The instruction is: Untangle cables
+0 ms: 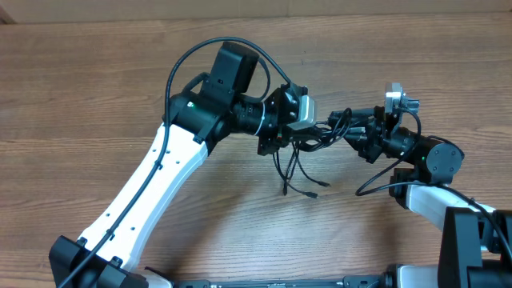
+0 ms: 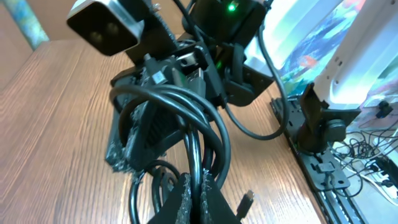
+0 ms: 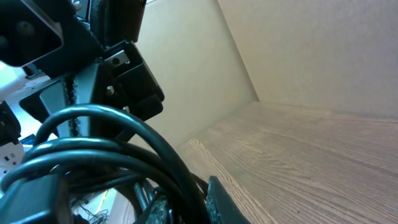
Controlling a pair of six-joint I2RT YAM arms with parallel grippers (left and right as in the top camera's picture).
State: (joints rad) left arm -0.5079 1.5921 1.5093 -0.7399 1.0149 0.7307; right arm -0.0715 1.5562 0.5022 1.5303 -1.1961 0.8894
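The cables [image 1: 330, 130] are a bunch of thin black cords held in the air between my two grippers over the middle of the table. A few loose strands [image 1: 286, 172] hang down above the wood, their plug ends in the air. My left gripper [image 1: 314, 134] is shut on the cables; in the left wrist view its fingertips [image 2: 214, 200] pinch one strand [image 2: 200, 155] below the loops. A silver-tipped plug [image 2: 247, 199] dangles beside them. My right gripper [image 1: 354, 134] holds the other side of the bunch. In the right wrist view its finger [image 3: 227, 202] presses against the thick loops [image 3: 124, 134].
The wooden table [image 1: 120, 80] stretches out on all sides. My right arm's base [image 2: 323, 124] and a black mounting rail [image 2: 323, 180] line the table's edge, with loose wires [image 2: 367, 155] beyond it. A cardboard wall [image 3: 311, 43] stands behind the table.
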